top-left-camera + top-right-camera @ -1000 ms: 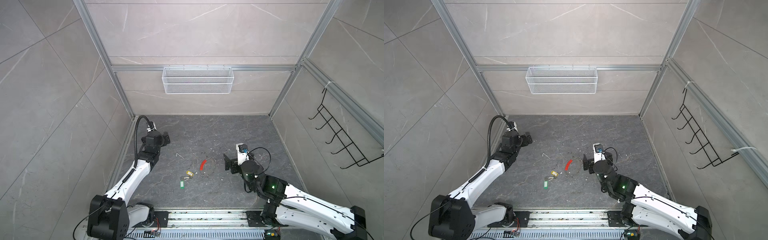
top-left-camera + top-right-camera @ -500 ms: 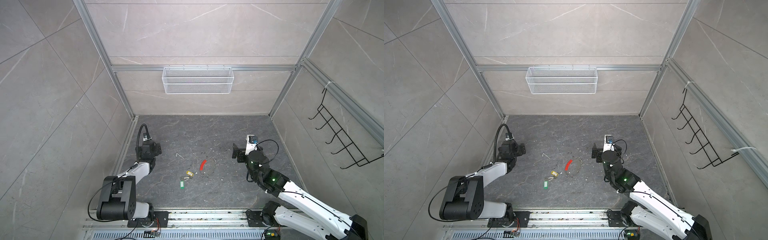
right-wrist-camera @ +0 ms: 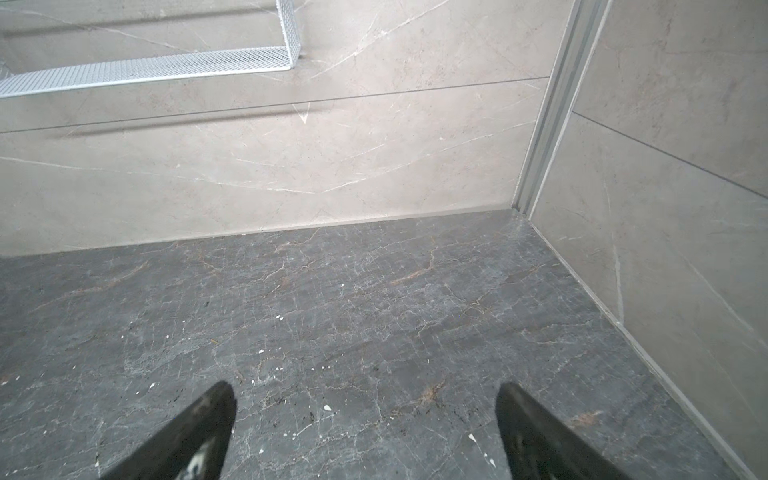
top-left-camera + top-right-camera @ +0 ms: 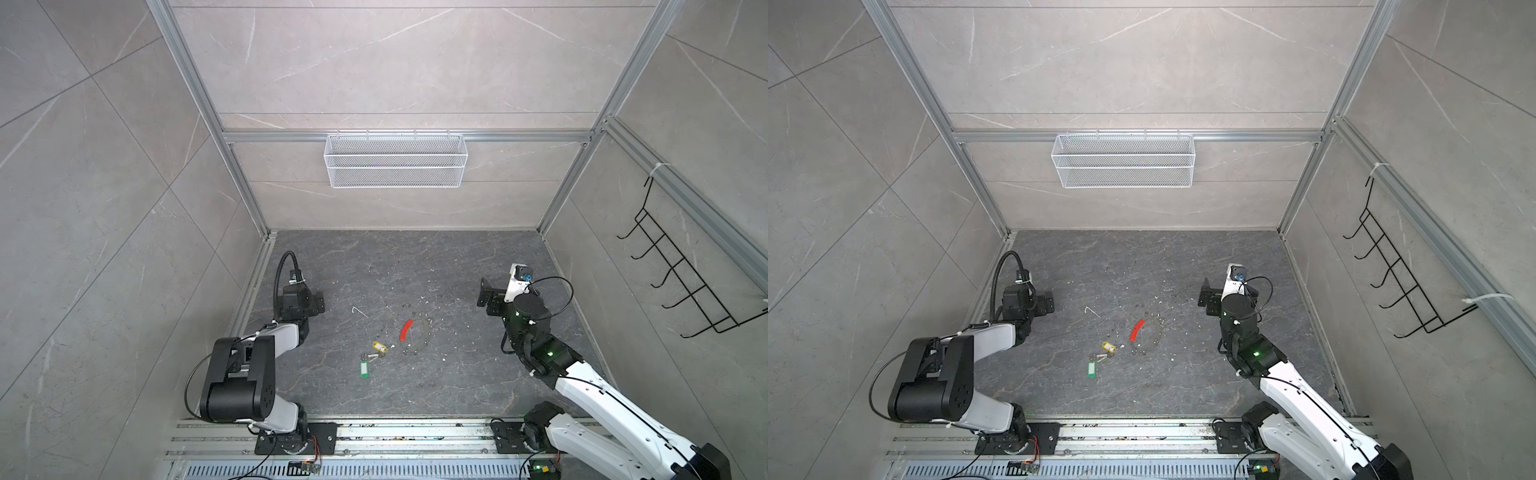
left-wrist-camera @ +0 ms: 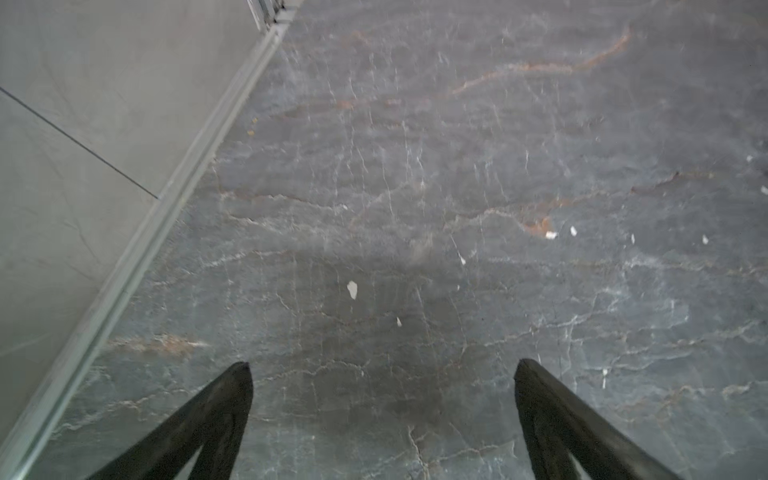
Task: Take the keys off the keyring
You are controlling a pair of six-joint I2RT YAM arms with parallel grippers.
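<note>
Nearest the front rail (image 4: 374, 432), the keys (image 4: 370, 356) lie flat on the dark tabletop (image 4: 415, 395), about midway between the two arms. The green tag (image 4: 364, 369) is the closest piece. The yellow tag (image 4: 379, 347) sits just behind it and a little to the right. The small silver blades lie between the tags, too small to tell whether they touch each other.

Just to the right of the yellow tag and slightly farther back lies the keyring (image 4: 427, 332), a thin dark hoop flat on the tabletop. Its red sleeve (image 4: 1136, 329) runs along the hoop's left arc. In both top views the keys lie outside the hoop, with a strip of bare tabletop between it and the yellow tag.

Farther back, the left end effector (image 4: 316, 301) hangs near the left wall, well apart from the keys and to their left. Its wrist view shows the fingers (image 5: 232, 399) spread wide with only speckled tabletop between them. The right end effector (image 4: 485, 293) hangs well to the right of the keyring and behind it. Its fingers (image 3: 208, 419) are also spread fully and hold nothing.

On the back wall hangs a white wire basket (image 4: 395, 166), and a black hook rack (image 4: 681, 282) hangs on the right wall.
</note>
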